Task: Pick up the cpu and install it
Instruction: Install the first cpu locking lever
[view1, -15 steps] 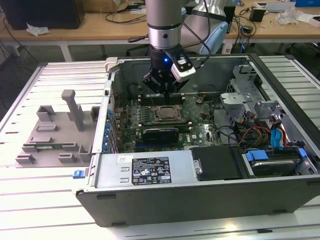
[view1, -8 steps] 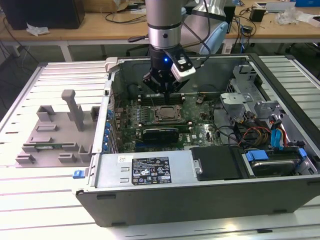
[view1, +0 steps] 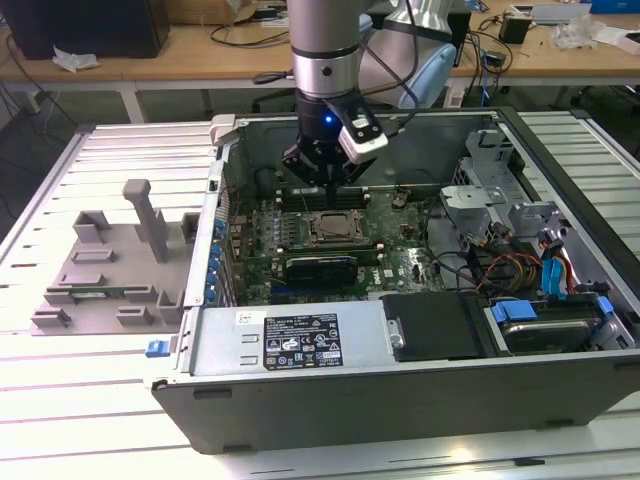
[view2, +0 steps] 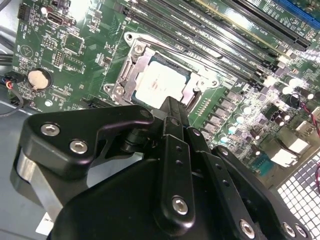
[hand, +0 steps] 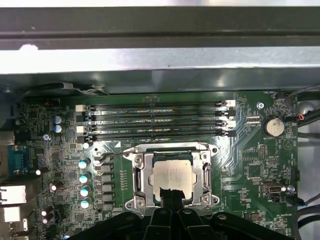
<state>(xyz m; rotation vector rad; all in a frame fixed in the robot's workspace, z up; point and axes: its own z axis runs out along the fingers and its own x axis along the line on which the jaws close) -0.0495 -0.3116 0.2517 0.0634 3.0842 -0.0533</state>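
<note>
The cpu (hand: 172, 174), a small square chip with a silvery-white top, lies flat inside the metal-framed socket (hand: 137, 180) on the green motherboard (hand: 250, 155). It shows in both wrist views, with its top at cpu (view2: 156, 82) in the second. My gripper (view1: 328, 186) hangs inside the open computer case, just above the socket (view1: 335, 228). In both wrist views the black fingers (hand: 169, 194) are pressed together with nothing between them. Their tip (view2: 172, 104) covers one edge of the chip.
A grey plastic fixture tray (view1: 110, 270) with upright posts stands outside the case at the exterior view's left. Memory slots (hand: 155, 120) run beside the socket. The case wall (view1: 225, 200), a drive cage (view1: 500, 200) and coloured cables (view1: 560, 270) surround the board.
</note>
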